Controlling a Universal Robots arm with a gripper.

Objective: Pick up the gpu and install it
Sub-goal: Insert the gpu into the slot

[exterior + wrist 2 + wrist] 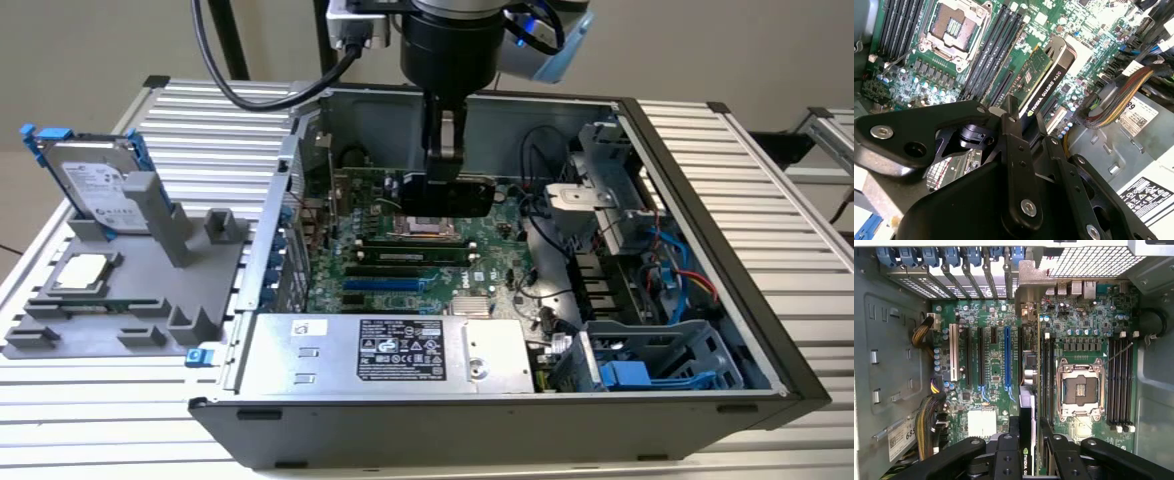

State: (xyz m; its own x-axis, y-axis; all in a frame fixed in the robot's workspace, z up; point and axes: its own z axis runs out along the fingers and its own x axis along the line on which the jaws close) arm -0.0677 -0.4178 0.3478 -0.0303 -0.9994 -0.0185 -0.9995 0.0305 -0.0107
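My gripper [1026, 132] is clamped on the gpu [1041, 82], which hangs edge-on straight below my jaws inside the open computer case [694, 250]. Its long axis runs parallel to the expansion slots [1006, 357] on the motherboard [1089, 320] beneath me, just beside the blue one.

wall: plain beige surface [107, 40] running behind the whole setup, evenly lit, nothing casting hard shadows
table: ribbed aluminium profile top [787, 200] lying under everything, slats running across the exterior view
light: diffuse, glinting softly off the slats
far edge: second ribbed metal frame [830, 135] sitting at the exterior view's right, well apart from the jaws
post: dark upright bar [230, 35] standing against the wall, behind the table
floor: not showing clearly
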